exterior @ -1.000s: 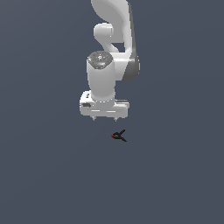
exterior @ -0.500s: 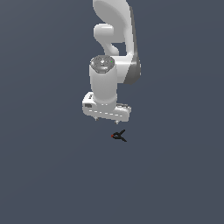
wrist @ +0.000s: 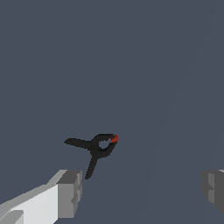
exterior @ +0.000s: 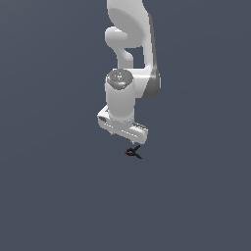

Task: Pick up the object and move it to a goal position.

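Observation:
The object (exterior: 133, 152) is a tiny black clamp with thin splayed prongs and a small red tip, lying on the dark grey floor. In the exterior view the white gripper (exterior: 128, 139) hangs just above and slightly behind it, its fingers mostly hidden under the hand. The wrist view shows the object (wrist: 95, 148) lying flat ahead of the gripper (wrist: 140, 188). Two grey fingertips (wrist: 70, 192) stand wide apart with nothing between them. The gripper is open and apart from the object.
The white arm (exterior: 130, 59) rises from the gripper toward the top of the exterior view. Around the object there is only flat dark grey floor (exterior: 196, 196).
The arm has lowered and shifted toward the exterior view's right, bringing the gripper closer over the object. The object has not moved.

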Robot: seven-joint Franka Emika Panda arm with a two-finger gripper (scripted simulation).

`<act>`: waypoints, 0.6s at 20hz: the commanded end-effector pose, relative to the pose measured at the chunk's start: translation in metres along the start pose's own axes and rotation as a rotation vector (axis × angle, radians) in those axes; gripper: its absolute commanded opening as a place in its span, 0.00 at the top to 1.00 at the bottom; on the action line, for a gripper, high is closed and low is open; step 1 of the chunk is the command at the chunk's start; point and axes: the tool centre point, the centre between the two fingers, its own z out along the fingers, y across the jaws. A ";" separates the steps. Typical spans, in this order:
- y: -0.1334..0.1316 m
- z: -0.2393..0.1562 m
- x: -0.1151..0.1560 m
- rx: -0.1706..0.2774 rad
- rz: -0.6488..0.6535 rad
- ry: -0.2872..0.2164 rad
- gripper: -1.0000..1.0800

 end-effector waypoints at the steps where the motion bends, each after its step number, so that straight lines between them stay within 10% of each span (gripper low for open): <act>1: -0.003 0.005 -0.001 0.001 0.066 -0.001 0.04; 12: -0.017 0.026 -0.005 0.002 0.348 -0.004 0.04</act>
